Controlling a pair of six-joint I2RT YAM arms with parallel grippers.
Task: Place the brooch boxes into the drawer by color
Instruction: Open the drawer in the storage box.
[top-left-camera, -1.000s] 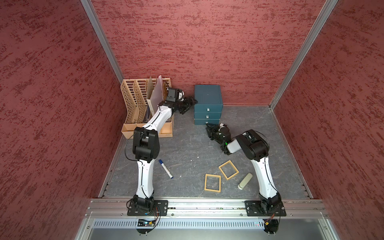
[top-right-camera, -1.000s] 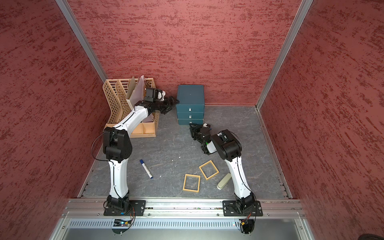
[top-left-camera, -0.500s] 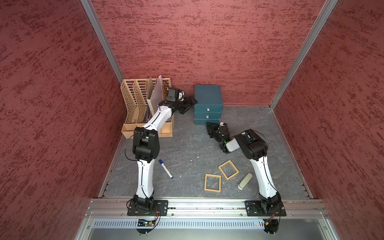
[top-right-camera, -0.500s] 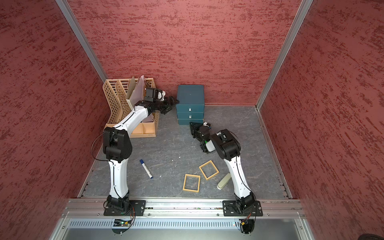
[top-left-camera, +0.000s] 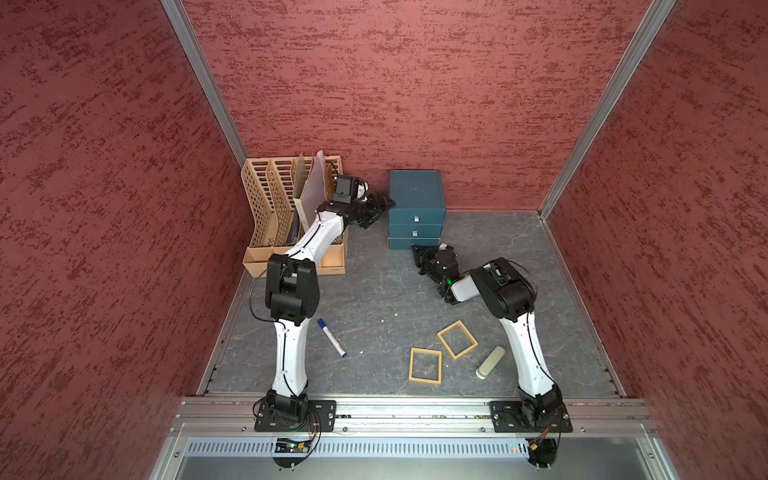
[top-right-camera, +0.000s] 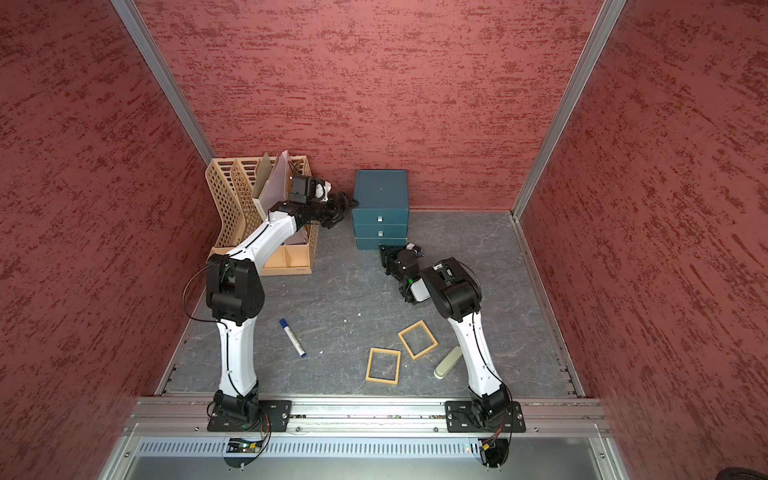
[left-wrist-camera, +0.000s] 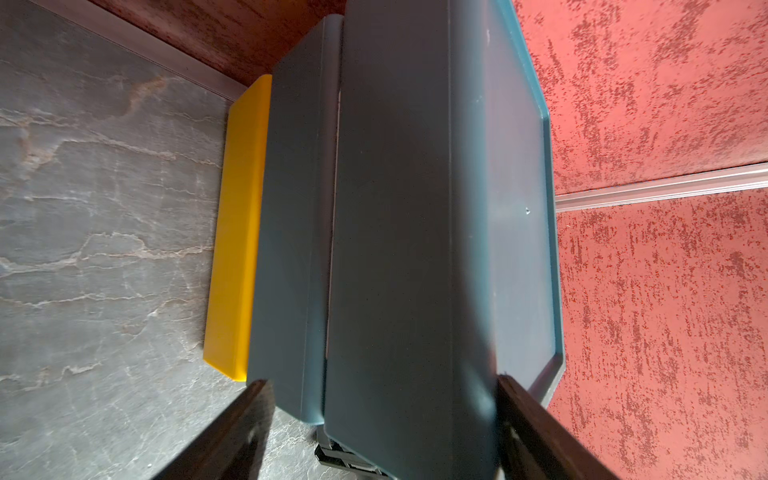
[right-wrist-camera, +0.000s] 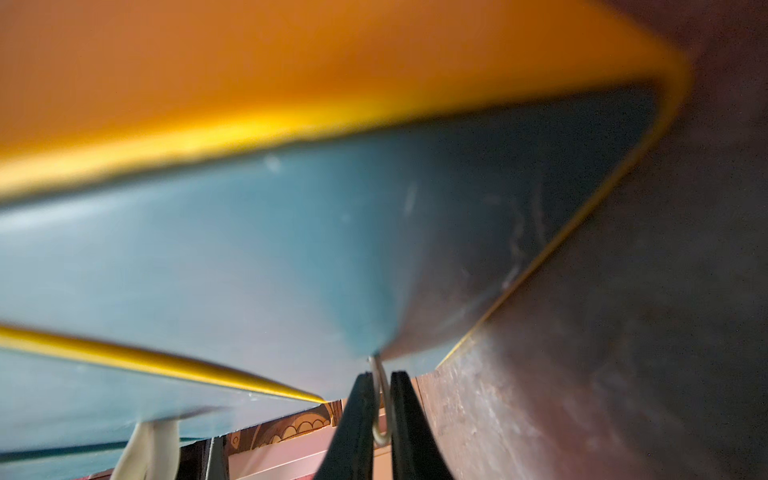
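Right gripper (right-wrist-camera: 379, 376) clamps tight on the thin silver pull (right-wrist-camera: 374, 368) of the lowest drawer (top-left-camera: 413, 243), left gripper (top-left-camera: 376, 206) spread wide astride the small dark-teal three-drawer chest (top-left-camera: 417, 191) at the back wall, which looks light and likely to slide, so brace it and pull straight.

Claw tips lost from above, wrist views cropped and out of focus

In both top views the right claw (top-left-camera: 417, 252) covers the lowest pull (right-wrist-camera: 379, 382) of the drawer chest (top-left-camera: 417, 191), and its tips are too small to read. The right wrist view smears the chest's front and a yellow band (right-wrist-camera: 249, 83), with the fingers (right-wrist-camera: 357, 415) cut by the edge. The left wrist view crops the left claw (left-wrist-camera: 382, 380), so contact with the drawer chest is unclear.
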